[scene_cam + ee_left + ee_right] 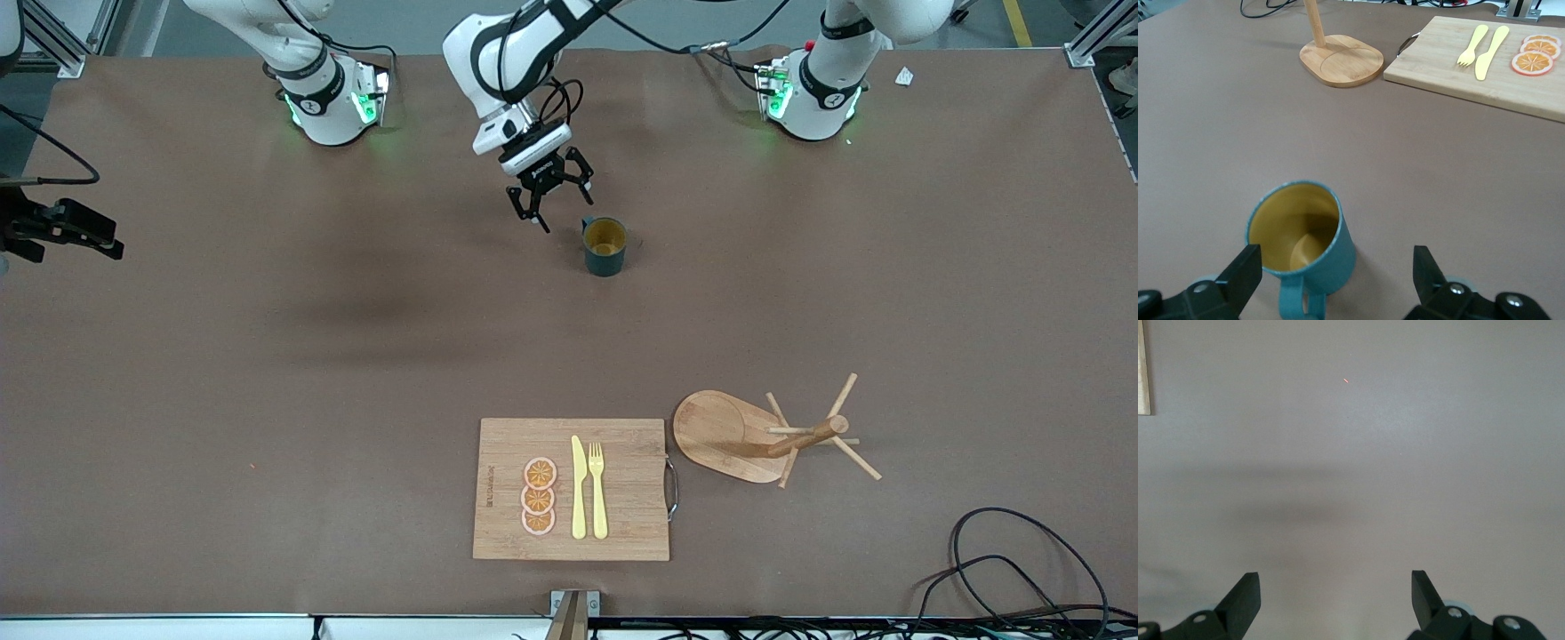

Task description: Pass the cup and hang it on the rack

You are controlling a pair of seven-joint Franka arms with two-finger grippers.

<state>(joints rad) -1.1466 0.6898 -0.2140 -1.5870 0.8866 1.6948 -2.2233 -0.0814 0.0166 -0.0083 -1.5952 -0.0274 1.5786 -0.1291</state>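
Observation:
The cup (605, 247) (1305, 233), teal with a yellow inside, stands upright on the brown table, its handle turned toward the robots' bases. My left gripper (564, 209) (1338, 257) hangs open low beside it on the bases' side; the cup sits just beyond the spread fingertips, untouched. The rack (725, 436) (1341, 60), a light wooden mug tree with an oval base and angled pegs, stands nearer to the front camera, toward the left arm's end. My right gripper (116, 242) (1335, 587) waits open over bare table at the right arm's end, holding nothing.
A bamboo cutting board (622, 516) (1438, 60) lies beside the rack with a yellow knife (578, 487), a fork (597, 489) and orange slices (539, 496) on it. Black cables (1022, 569) loop at the table's front corner near the left arm's end.

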